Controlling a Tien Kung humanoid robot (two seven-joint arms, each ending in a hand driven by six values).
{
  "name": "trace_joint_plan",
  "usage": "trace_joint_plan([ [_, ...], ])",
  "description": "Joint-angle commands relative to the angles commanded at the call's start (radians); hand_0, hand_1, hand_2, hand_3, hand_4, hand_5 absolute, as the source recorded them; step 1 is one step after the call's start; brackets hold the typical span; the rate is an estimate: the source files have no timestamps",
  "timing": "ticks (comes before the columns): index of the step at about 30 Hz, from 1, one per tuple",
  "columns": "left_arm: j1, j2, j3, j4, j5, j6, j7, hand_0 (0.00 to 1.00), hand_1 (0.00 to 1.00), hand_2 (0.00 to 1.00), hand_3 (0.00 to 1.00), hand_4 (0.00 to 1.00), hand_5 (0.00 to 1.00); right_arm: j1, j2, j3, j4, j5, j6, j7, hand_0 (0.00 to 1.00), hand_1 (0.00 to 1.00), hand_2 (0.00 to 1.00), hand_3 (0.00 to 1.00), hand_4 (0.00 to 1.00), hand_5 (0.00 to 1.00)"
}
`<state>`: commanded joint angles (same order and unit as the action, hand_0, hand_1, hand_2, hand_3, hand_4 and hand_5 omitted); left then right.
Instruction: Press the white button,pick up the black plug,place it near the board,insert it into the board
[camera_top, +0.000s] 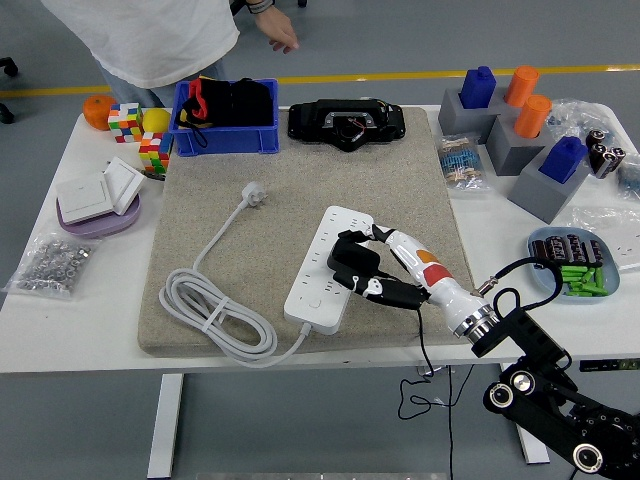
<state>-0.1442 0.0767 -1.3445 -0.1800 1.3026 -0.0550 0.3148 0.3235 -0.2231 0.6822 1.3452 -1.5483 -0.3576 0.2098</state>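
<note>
The white power strip (322, 268) lies at an angle on the grey pad (300, 215), with a round button (316, 299) near its near end. The black plug (350, 262) rests on the strip's right side, its black cord running off the table's near edge. My right hand (362, 255), white with black fingers, reaches in from the lower right, its fingers curled around the plug. A person stands at the far side with one hand (283, 36) raised clear of the table. My left arm is out of view.
The strip's white cable (215, 315) is coiled at the pad's near left, its white plug (252, 192) further back. A blue bin (228, 115) and a black device (345, 123) stand at the back. A dish of small parts (570, 265) is at the right.
</note>
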Motion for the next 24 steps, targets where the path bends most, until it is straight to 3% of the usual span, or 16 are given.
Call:
trace_joint_plan([
  [8,-0.001,0.000,-0.002,0.000,0.002,0.000,0.000,0.708,0.663,0.584,0.681,0.665,0.274,-0.014,-0.003,0.024,0.011,-0.015,0.001,-0.008,0.897,0.799,0.736,0.756,0.998,0.826],
  [9,-0.001,0.000,-0.003,0.000,0.002,0.000,0.000,0.707,0.663,0.584,0.681,0.664,0.274,-0.016,-0.003,0.029,0.010,-0.015,0.001,-0.006,0.969,0.907,0.855,0.850,0.998,0.825],
  [14,-0.001,-0.001,-0.003,0.000,0.003,0.000,0.000,0.707,0.663,0.584,0.681,0.664,0.274,-0.033,-0.001,0.064,0.017,-0.007,0.010,-0.014,0.969,0.907,0.855,0.850,0.998,0.825],
  [15,0.000,-0.001,-0.003,0.000,0.003,0.000,0.000,0.707,0.663,0.584,0.681,0.664,0.274,-0.036,-0.001,0.074,0.020,-0.008,0.012,-0.019,0.998,0.998,0.995,0.998,0.998,0.818],
  [24,0.000,-0.002,0.003,0.000,-0.001,0.000,-0.001,0.707,0.663,0.584,0.680,0.664,0.275,-0.075,-0.010,0.179,0.050,-0.040,0.007,-0.021,0.998,0.998,0.998,0.998,0.998,0.819],
])
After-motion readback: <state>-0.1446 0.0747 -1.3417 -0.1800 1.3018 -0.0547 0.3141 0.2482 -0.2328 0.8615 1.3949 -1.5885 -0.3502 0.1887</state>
